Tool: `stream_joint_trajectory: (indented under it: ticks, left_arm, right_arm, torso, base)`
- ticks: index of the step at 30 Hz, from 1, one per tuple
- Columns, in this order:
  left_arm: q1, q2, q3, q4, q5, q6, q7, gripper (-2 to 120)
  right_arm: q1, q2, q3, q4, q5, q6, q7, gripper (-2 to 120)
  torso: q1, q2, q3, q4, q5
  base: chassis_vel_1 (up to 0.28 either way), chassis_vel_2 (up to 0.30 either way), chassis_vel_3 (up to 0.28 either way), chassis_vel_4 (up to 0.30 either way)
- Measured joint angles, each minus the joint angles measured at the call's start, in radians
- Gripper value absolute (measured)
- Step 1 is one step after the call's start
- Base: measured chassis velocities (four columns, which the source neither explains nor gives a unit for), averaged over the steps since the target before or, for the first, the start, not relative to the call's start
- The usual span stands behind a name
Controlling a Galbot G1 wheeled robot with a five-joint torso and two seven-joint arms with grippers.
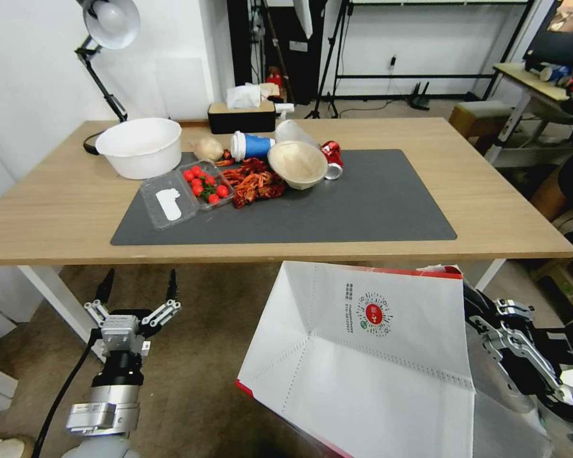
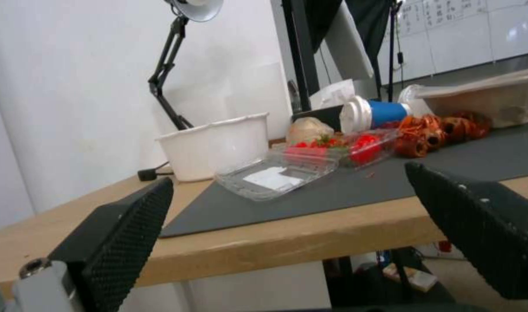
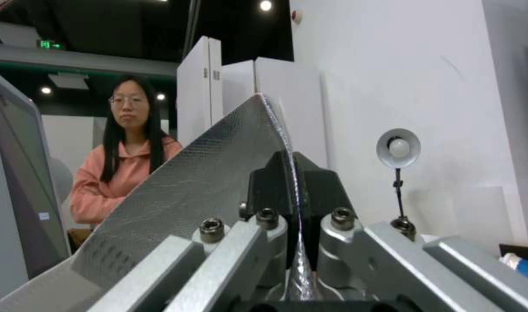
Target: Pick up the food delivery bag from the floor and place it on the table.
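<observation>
In the head view the food delivery bag (image 1: 369, 362) hangs tilted above the floor (image 1: 204, 356), in front of the table (image 1: 490, 191) edge, with the right gripper (image 1: 484, 331) at its right side. The left gripper (image 1: 137, 286) hovers low, jaws spread. The left wrist view shows its fingers (image 2: 125, 234) apart before the table edge. In the right wrist view, the jaws pinch the bag's foil-lined wall (image 3: 218, 182).

White bag (image 1: 375, 356) aloft, before table (image 1: 509, 210)
</observation>
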Motion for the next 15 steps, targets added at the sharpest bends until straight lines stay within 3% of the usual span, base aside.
stream_joint_trajectory:
  ticks: [15]
  left_arm:
    - [-0.003, 0.005, 0.002, 0.008, -0.006, -0.015, 0.0, 100]
  right_arm:
    - [-0.003, 0.0, 0.003, 0.01, 0.004, 0.001, 0.004, 0]
  torso:
    - [0.026, 0.065, 0.038, 0.0, 0.0]
  base:
    - [0.0, 0.0, 0.0, 0.0]
